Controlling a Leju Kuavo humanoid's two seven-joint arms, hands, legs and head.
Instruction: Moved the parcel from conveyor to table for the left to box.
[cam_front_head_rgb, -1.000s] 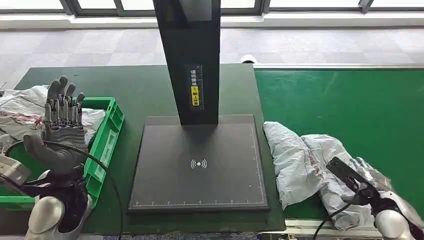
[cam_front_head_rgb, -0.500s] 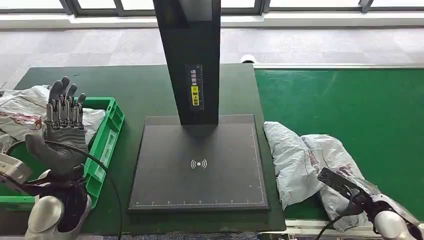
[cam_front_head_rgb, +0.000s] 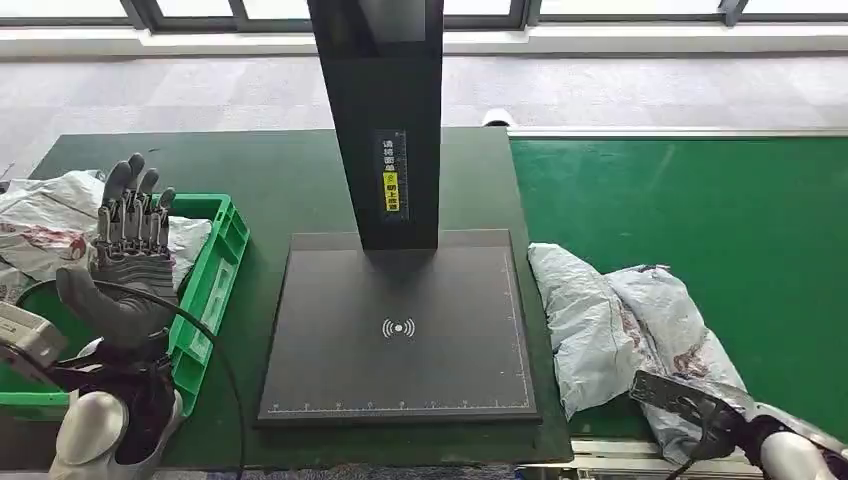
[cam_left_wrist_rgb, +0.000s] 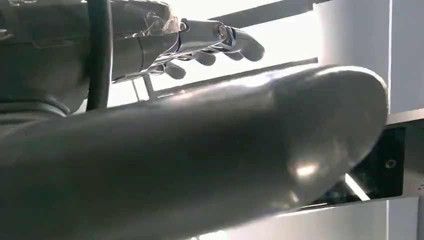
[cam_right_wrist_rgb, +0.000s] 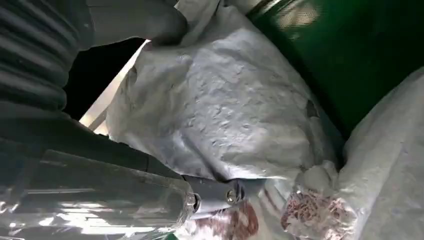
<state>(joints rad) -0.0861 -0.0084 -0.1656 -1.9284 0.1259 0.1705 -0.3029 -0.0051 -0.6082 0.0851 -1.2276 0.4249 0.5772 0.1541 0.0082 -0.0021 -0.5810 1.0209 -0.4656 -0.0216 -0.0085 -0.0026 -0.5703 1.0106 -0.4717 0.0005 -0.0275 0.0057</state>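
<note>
Over on the left, the left hand (cam_front_head_rgb: 128, 262) is up in the air with its palm raised and its fingers spread wide, holding nothing at all. It hangs above the near corner of the green crate (cam_front_head_rgb: 214, 275), and a pale bag (cam_front_head_rgb: 40, 225) lies in and beyond that crate on the far left. In the middle sits the flat black scanner pad (cam_front_head_rgb: 398, 335) with its dark post (cam_front_head_rgb: 383, 120) rising at the far side, standing between the crate and the belt. To the right, on the green conveyor (cam_front_head_rgb: 700, 215), lies the parcel (cam_front_head_rgb: 620, 335), a crumpled grey-white bag with red print. Its long axis runs from far-left to near-right, the near end close to the belt's front edge. The right hand (cam_front_head_rgb: 700, 405) is down at that near end, low in the right corner; in the right wrist view its thumb (cam_right_wrist_rgb: 145, 22) and a finger (cam_right_wrist_rgb: 222, 192) lie against the wrinkled plastic. I cannot tell whether it has a real hold on the bag.
</note>
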